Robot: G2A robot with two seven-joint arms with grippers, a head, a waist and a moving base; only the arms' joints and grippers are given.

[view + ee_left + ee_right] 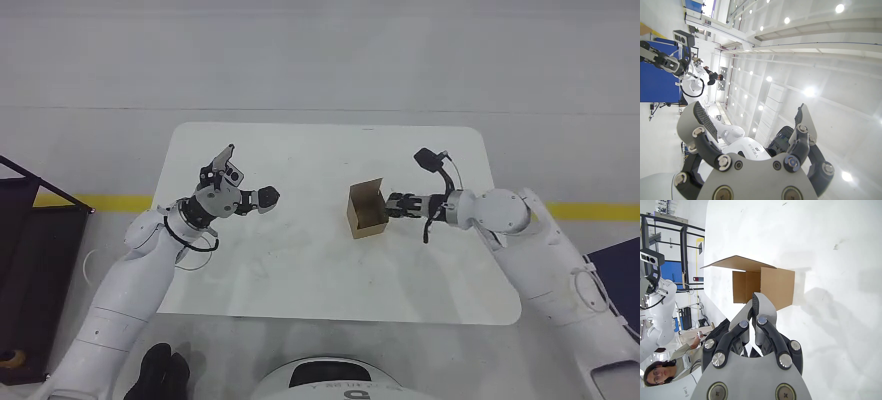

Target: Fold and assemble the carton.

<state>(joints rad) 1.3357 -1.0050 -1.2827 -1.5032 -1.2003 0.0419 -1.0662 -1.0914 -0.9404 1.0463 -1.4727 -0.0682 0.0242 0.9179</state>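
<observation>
Logging this one from the remote desk. The carton [367, 211] sits on the table [300, 270], just right of frame centre in the top view and well inside the table edges. It is plain brown card. The mouth is open and I can see the inner walls from above.

In the right wrist view the carton [777, 288] rests on the white table [829, 256]. One flap [736, 263] is swung out from the open mouth and stands away from the body of the box. The outer side facing that camera is flat and undented.

The right gripper [396, 203] comes in from the right half of the top frame, level with the carton, with its tip touching the carton's right side. The wrist view shows the right gripper [754, 298] with its fingers pressed together, pads face to face. The tips are right at the carton's near edge, beside the mouth. I can't tell whether any card is caught between the pads.

The left gripper [243, 178] is in the left half of the top frame, over the table's left part and well apart from the carton. It is turned upward, away from the tabletop, so its wrist view looks past the left gripper [749, 108] at ceiling lights [810, 91]. The fingers [705, 121] are spread wide, with the ribbed pads facing each other across a big gap.
</observation>
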